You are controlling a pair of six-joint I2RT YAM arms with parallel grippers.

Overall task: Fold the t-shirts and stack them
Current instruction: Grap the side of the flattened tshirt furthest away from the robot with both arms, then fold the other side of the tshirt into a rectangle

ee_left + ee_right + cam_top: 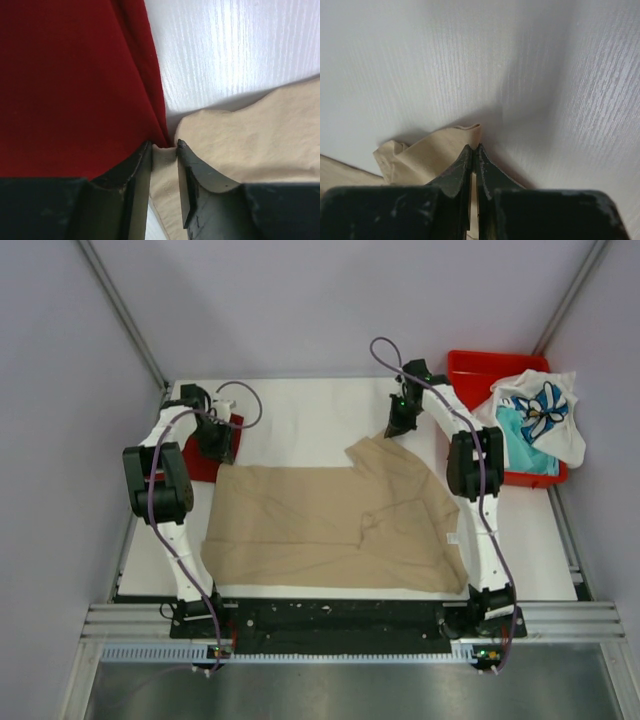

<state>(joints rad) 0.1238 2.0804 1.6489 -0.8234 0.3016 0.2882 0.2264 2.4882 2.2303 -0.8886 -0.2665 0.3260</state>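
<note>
A tan t-shirt (pixel 330 520) lies spread over the middle of the table. My left gripper (pixel 218 452) is at its far left corner, next to a folded dark red t-shirt (pixel 200 462). In the left wrist view the left gripper (pixel 164 145) is closing on a fold of tan cloth (pixel 260 135), right beside the red shirt (pixel 65 85). My right gripper (pixel 398 428) is at the shirt's far right corner. In the right wrist view the right gripper (pixel 474 147) is shut on the tan corner (pixel 430 150), low over the white table.
A red plastic bin (pixel 470 365) stands at the far right. It holds a white t-shirt with blue print (pixel 540 410) draped over its edge and a teal t-shirt (pixel 515 445) beneath. Grey walls enclose the white table (pixel 300 410).
</note>
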